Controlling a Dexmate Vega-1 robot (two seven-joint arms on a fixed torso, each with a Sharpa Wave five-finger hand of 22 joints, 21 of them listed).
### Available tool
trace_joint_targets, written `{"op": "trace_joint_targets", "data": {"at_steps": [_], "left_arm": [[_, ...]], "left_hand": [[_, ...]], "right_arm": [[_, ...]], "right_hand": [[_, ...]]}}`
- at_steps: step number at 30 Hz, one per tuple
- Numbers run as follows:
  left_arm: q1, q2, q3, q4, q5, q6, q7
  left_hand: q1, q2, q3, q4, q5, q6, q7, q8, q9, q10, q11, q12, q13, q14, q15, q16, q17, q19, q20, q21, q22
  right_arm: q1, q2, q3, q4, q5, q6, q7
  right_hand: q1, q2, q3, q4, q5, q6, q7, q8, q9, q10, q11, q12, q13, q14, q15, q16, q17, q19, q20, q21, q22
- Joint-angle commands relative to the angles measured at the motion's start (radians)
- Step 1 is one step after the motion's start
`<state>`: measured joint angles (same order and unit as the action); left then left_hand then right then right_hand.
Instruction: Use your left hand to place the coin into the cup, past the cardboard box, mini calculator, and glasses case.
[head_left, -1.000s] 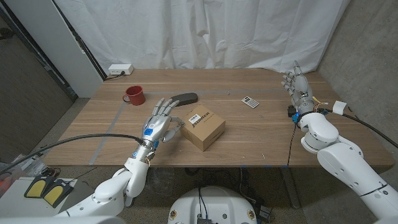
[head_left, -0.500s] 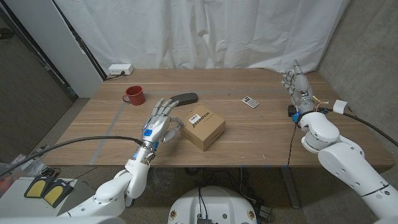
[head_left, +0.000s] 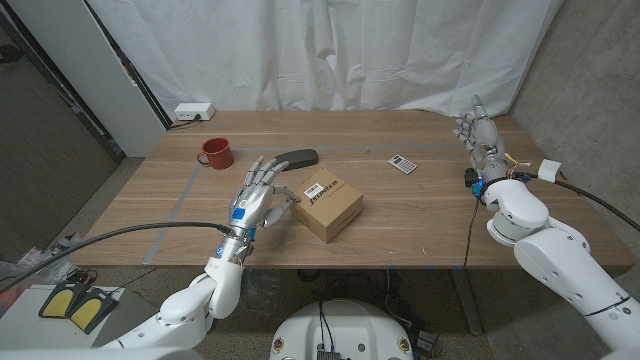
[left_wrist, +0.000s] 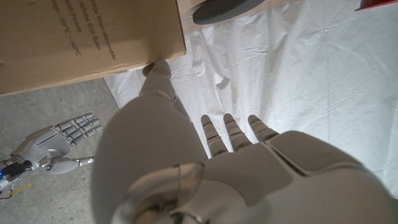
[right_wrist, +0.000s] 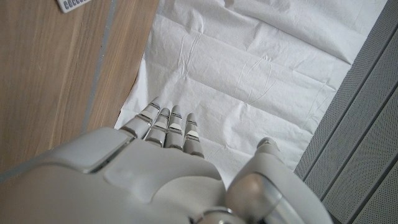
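A red cup (head_left: 214, 153) stands at the table's far left. To its right lie the dark glasses case (head_left: 297, 158) and the mini calculator (head_left: 402, 164). Nearer the middle sits the cardboard box (head_left: 331, 204). My left hand (head_left: 258, 195) hovers just left of the box with its fingers spread and its thumb toward the box's edge. In the left wrist view the thumb tip meets the box (left_wrist: 81, 37), with the glasses case (left_wrist: 227, 9) beyond. I cannot make out the coin. My right hand (head_left: 477, 135) stands upright at the table's right edge, fingers apart, holding nothing.
A white power strip (head_left: 193, 112) lies at the table's back left corner. A grey tape strip (head_left: 178, 207) runs across the wood left of my left hand. A cable (head_left: 469, 220) hangs by the right edge. The calculator (right_wrist: 78, 5) lies to the left of my right hand (right_wrist: 155, 168).
My left hand has crept slightly toward the cardboard box. The right hand and the objects have stayed where they were.
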<state>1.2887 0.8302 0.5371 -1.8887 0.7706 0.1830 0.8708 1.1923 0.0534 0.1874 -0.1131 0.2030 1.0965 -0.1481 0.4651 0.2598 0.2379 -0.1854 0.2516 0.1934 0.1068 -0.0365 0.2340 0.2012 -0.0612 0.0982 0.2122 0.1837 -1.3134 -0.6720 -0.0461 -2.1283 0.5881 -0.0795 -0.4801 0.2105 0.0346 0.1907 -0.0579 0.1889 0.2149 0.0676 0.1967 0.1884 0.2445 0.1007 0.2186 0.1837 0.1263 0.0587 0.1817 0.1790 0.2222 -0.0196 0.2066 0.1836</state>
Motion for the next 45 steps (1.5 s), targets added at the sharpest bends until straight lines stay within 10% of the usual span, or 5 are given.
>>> {"op": "trace_joint_targets", "data": {"at_steps": [1, 45], "left_arm": [[-0.018, -0.034, 0.009, 0.035, -0.012, -0.016, 0.047], [0.06, 0.044, -0.099, -0.16, -0.049, 0.091, -0.109]], "left_hand": [[-0.009, 0.008, 0.0, 0.007, -0.001, 0.058, 0.055, 0.016, 0.035, 0.024, -0.001, 0.008, 0.004, 0.029, -0.078, 0.012, 0.004, 0.01, 0.001, 0.01, 0.003], [-0.019, 0.037, 0.008, 0.013, 0.001, -0.015, 0.066, 0.092, 0.115, 0.107, 0.007, 0.02, 0.026, 0.101, -0.084, 0.022, 0.019, 0.027, 0.004, 0.006, 0.003]], "right_arm": [[-0.014, 0.001, 0.01, -0.014, -0.004, -0.008, -0.011], [-0.048, 0.034, 0.013, 0.01, -0.018, 0.078, 0.016]], "right_hand": [[-0.01, 0.003, -0.004, 0.0, 0.001, 0.003, -0.003, -0.001, 0.001, 0.008, -0.003, -0.002, 0.004, 0.012, 0.0, 0.004, 0.004, 0.007, 0.002, -0.001, 0.002], [-0.011, 0.005, -0.007, -0.001, 0.002, 0.002, -0.003, -0.001, 0.001, 0.007, -0.003, -0.003, 0.004, 0.011, -0.001, 0.004, 0.003, 0.006, 0.003, -0.002, 0.002]]}}
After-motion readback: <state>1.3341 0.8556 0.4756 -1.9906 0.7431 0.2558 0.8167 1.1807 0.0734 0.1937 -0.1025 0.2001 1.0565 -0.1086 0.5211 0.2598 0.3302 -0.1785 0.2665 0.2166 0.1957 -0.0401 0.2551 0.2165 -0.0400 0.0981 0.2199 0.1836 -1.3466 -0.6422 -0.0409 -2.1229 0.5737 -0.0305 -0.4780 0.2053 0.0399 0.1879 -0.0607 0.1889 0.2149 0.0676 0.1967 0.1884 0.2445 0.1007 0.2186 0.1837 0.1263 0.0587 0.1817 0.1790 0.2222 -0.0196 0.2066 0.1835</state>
